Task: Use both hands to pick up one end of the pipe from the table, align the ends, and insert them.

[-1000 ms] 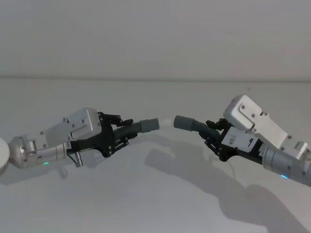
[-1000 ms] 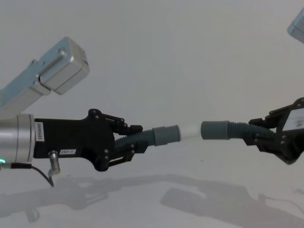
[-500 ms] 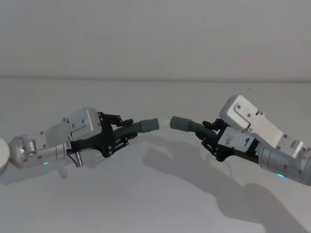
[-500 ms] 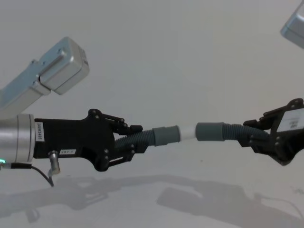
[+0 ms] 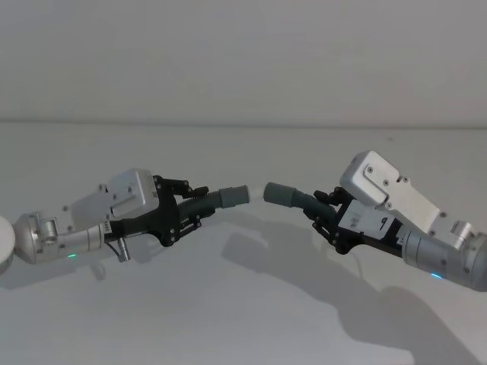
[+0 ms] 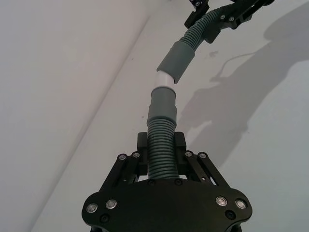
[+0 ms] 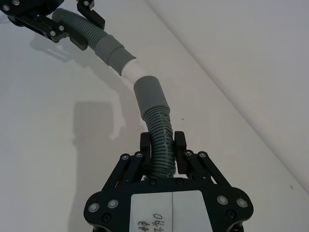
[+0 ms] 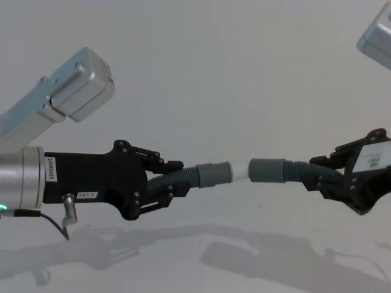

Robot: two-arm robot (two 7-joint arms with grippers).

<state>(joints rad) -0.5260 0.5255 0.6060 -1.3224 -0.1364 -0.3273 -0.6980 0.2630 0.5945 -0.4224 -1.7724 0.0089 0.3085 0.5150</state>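
While each hand clamps a hose piece above the table point(image 5: 243, 304), left hand point(image 8: 160, 183), right hand point(image 8: 327, 177), white spigot point(image 8: 241, 173) entering socket cuff point(image 8: 267, 170).

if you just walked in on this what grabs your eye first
Two hose pieces held in mid-air above the white table, cuffs nearly meeting at the centre. The left gripper clamps the piece with the white spigot; the right gripper clamps the piece with the socket cuff, its mouth at the spigot's tip.
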